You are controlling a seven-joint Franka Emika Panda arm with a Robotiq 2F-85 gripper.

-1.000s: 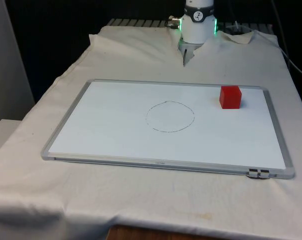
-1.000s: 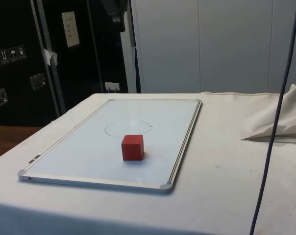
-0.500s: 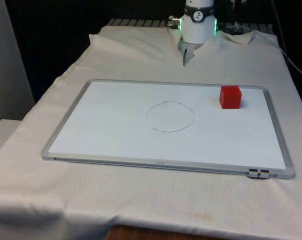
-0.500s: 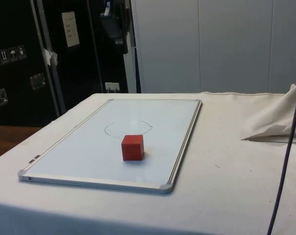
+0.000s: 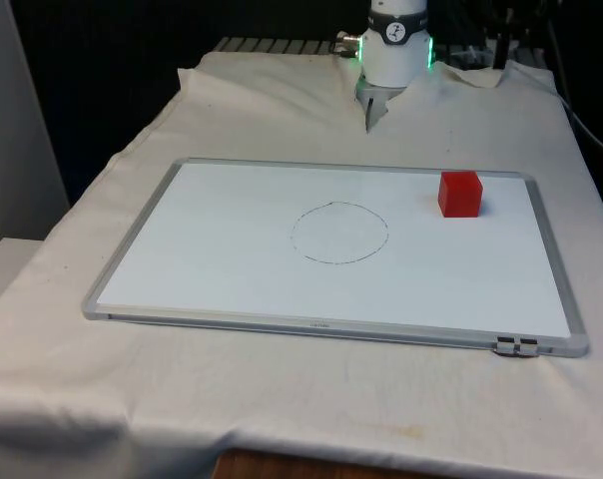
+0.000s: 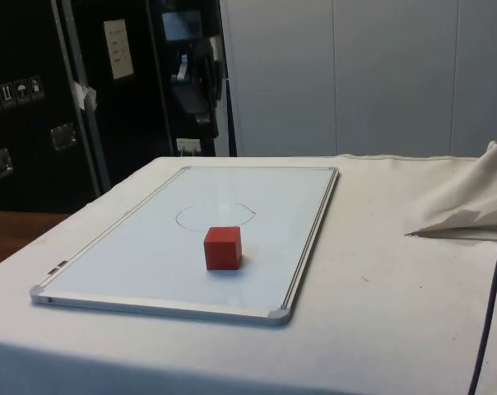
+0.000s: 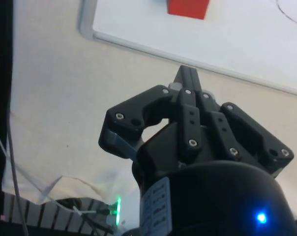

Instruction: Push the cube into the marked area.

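White cloth (image 5: 282,399) over table

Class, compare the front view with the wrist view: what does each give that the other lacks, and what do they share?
Front view: the drawn circle complete, all four sides of the whiteboard, and the robot's base. Wrist view: the pincer up close, shut, above the white cloth just outside the board's frame. Shared: the red cube on the whiteboard, outside the circle.
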